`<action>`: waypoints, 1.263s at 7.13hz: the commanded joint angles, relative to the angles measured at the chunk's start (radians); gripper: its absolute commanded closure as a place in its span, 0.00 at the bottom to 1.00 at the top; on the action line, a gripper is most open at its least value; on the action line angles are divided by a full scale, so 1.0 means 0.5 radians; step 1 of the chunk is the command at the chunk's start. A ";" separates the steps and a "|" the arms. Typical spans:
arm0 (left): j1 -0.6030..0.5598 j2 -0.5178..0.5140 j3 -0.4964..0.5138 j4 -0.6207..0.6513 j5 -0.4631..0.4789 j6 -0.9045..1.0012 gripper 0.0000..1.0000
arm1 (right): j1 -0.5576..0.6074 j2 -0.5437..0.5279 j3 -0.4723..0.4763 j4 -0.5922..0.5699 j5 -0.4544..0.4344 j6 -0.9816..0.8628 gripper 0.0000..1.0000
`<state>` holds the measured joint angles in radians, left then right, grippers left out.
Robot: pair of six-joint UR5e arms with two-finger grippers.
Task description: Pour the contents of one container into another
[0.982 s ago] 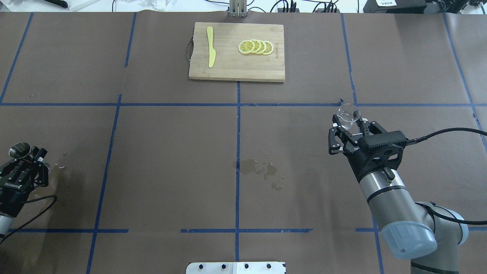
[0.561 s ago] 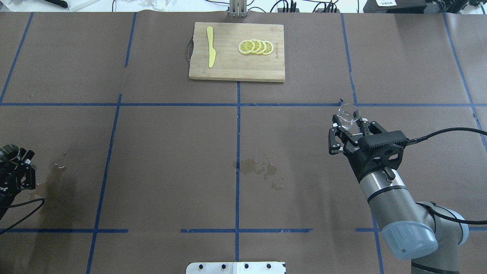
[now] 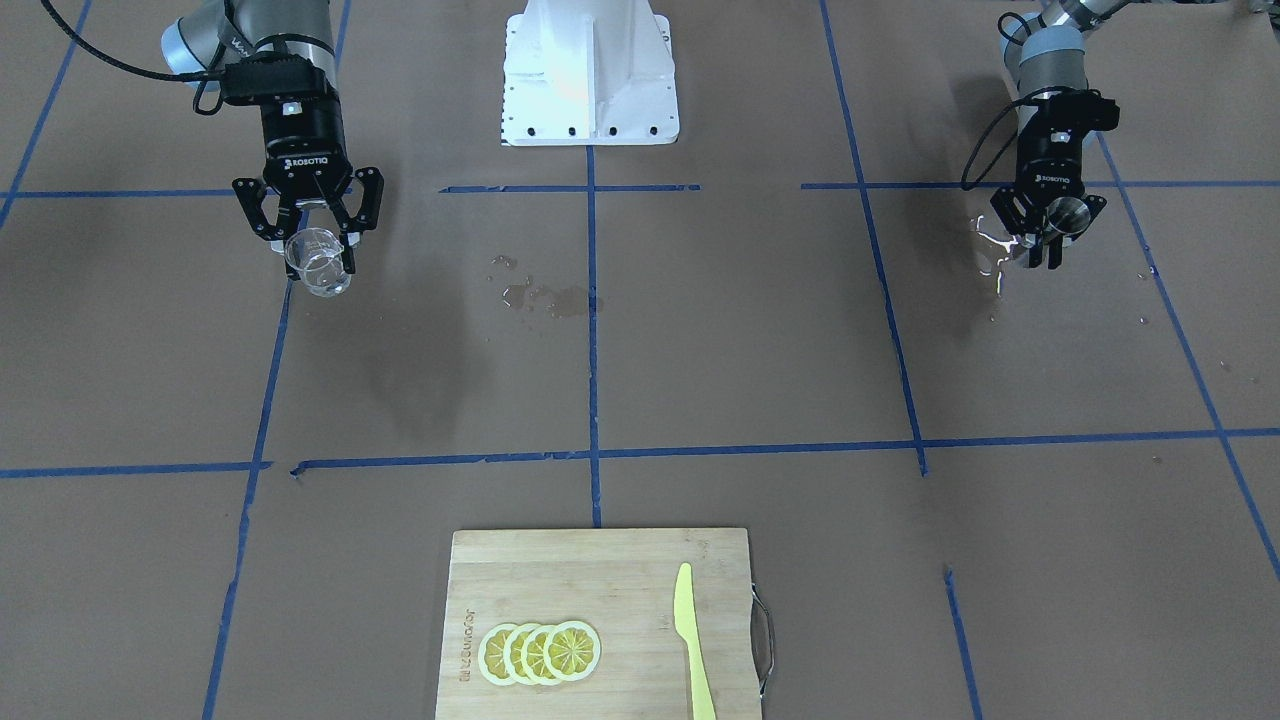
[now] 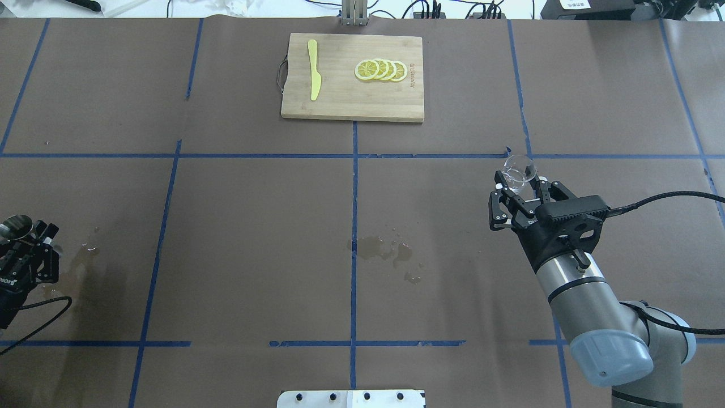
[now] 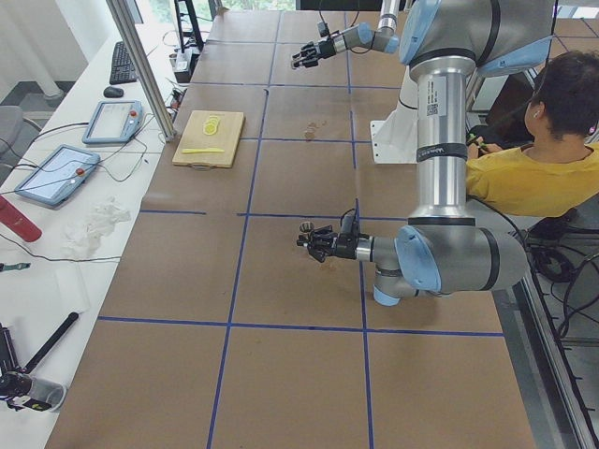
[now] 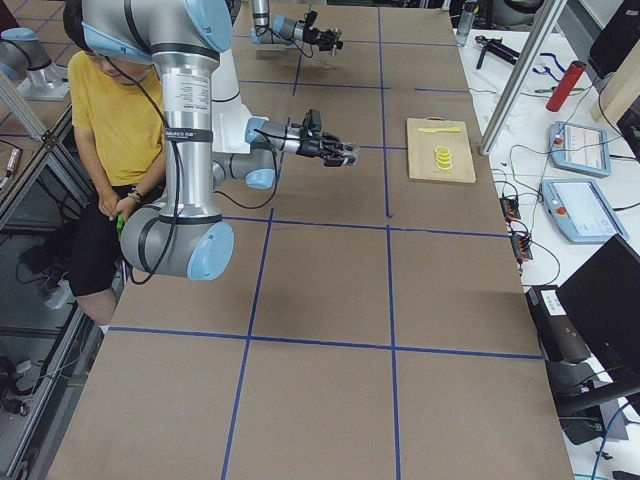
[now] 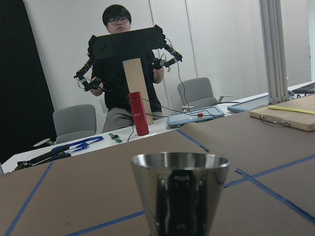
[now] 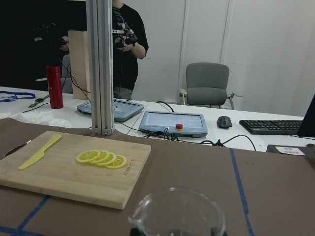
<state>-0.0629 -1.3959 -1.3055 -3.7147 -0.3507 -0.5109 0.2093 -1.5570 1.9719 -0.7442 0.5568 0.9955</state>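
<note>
Right gripper [image 4: 518,186] level (glass cup [image 4: 519,169] upright)

Silver right arm [image 4: 572,294] with blue-grey joint cap [image 4: 609,354], black claw [image 4: 520,181], black cable [image 4: 662,198].

ROBOTIQ, in white capitals beside a small logo, stands on the black body of the right pincer [image 3: 318,250]. Left pincer [image 3: 1040,256]: similar white mark, too small to read. Cutting board [image 3: 600,570]: burnt-in brand stamp beside the lemon slices [image 3: 540,652], letters not legible. White label on the left arm [image 5: 435,159] upright: unreadable.
</note>
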 commanded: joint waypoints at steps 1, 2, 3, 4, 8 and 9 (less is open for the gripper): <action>-0.006 -0.006 -0.103 -0.026 -0.111 0.159 1.00 | -0.001 -0.003 -0.001 0.007 0.000 0.000 1.00; -0.018 -0.003 -0.113 -0.023 -0.172 0.160 1.00 | -0.001 -0.006 -0.005 0.004 0.000 0.003 1.00; -0.046 0.000 -0.113 -0.023 -0.231 0.160 1.00 | -0.001 -0.006 -0.005 0.007 0.000 0.003 1.00; -0.088 0.003 -0.113 -0.023 -0.310 0.160 1.00 | -0.001 -0.009 -0.005 0.004 0.000 0.015 1.00; -0.365 -0.009 -0.092 -0.010 -0.639 0.163 1.00 | -0.004 -0.009 -0.017 0.004 0.000 0.015 1.00; -0.374 -0.012 -0.074 -0.004 -0.639 0.160 1.00 | -0.004 -0.012 -0.023 0.004 0.000 0.015 1.00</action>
<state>-0.2384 -1.3984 -1.3512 -3.7204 -0.6611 -0.4295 0.2074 -1.5621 1.9634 -0.7425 0.5568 1.0032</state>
